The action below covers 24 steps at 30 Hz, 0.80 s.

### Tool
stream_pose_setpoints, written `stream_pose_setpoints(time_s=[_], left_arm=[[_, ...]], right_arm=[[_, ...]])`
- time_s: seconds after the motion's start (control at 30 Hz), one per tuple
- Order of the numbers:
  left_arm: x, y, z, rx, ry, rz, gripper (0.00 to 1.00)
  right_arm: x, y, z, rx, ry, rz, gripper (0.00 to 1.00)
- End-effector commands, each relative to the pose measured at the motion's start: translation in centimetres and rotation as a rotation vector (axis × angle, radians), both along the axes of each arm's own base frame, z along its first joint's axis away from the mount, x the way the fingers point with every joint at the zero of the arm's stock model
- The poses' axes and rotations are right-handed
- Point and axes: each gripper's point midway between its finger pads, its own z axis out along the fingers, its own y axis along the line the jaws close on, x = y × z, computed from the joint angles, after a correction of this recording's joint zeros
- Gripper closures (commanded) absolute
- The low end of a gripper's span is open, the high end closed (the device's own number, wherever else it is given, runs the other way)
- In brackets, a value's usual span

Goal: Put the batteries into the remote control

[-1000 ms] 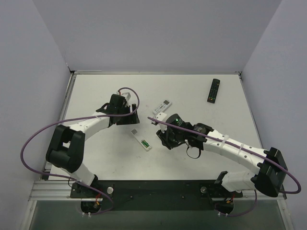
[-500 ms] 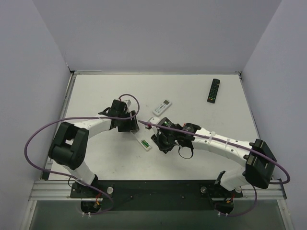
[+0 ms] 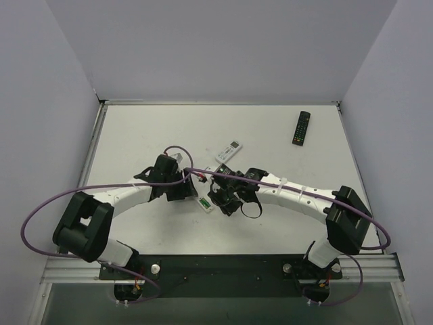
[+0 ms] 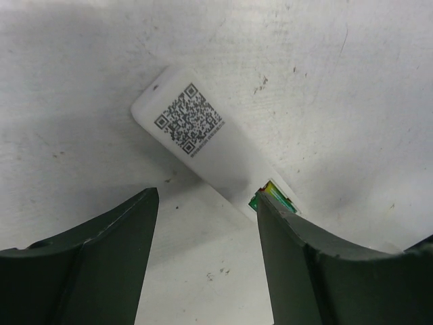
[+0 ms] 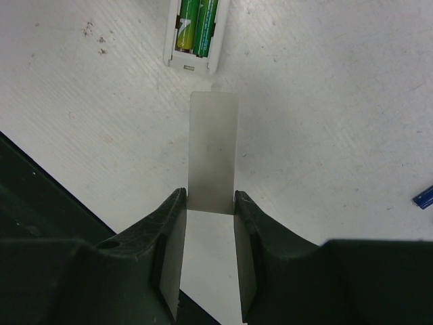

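Mid-frame in the top view, the remote control (image 3: 204,202) lies back-up on the surface (image 3: 284,135). The left pincer (image 4: 206,196) is spread either side of it, we judge to steady it. The right pincer (image 5: 210,195) pinches the battery cover (image 5: 214,149), tab aimed at the open bay at the upper edge of the right wrist view, where both green batteries (image 5: 197,24) sit.

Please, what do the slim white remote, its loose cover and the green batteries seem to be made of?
Remote: white plastic, it seems; smooth matte shell with rounded moulded corners.
Cover: probably the same plastic; thin, flat, matte, with a small moulded tab.
Batteries: glossy green wrap, likely film over metal; bright streaks run along them.
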Motion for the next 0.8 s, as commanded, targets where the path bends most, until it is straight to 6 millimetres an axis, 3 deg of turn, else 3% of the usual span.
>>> stream_pose_setpoints(time_s=[0.0, 0.07, 0.17, 0.27, 0.5, 0.77], left_arm=[[4.2, 0.9, 3.6, 0.037, -0.198, 0.034, 0.30], [6.1, 1.0, 4.9, 0.056, -0.257, 0.029, 0.29], [8.8, 0.6, 5.0, 0.071, -0.301, -0.025, 0.29], [10.2, -0.5, 3.3, 0.080, -0.254, -0.077, 0.29], [9.0, -1.7, 1.0, 0.041, -0.122, -0.126, 0.29], [5.7, -1.4, 1.4, -0.022, -0.041, -0.052, 0.30]], right_arm=[[-0.2, 0.1, 0.9, -0.009, 0.016, -0.001, 1.00], [-0.1, 0.0, 0.8, -0.013, 0.015, -0.004, 1.00], [0.0, -0.1, 0.9, -0.014, 0.011, -0.009, 1.00], [0.2, -0.1, 1.2, -0.007, 0.000, -0.014, 1.00], [0.4, -0.9, 1.6, -0.005, -0.019, -0.032, 1.00], [0.8, -1.5, 1.5, -0.013, -0.025, -0.032, 1.00]])
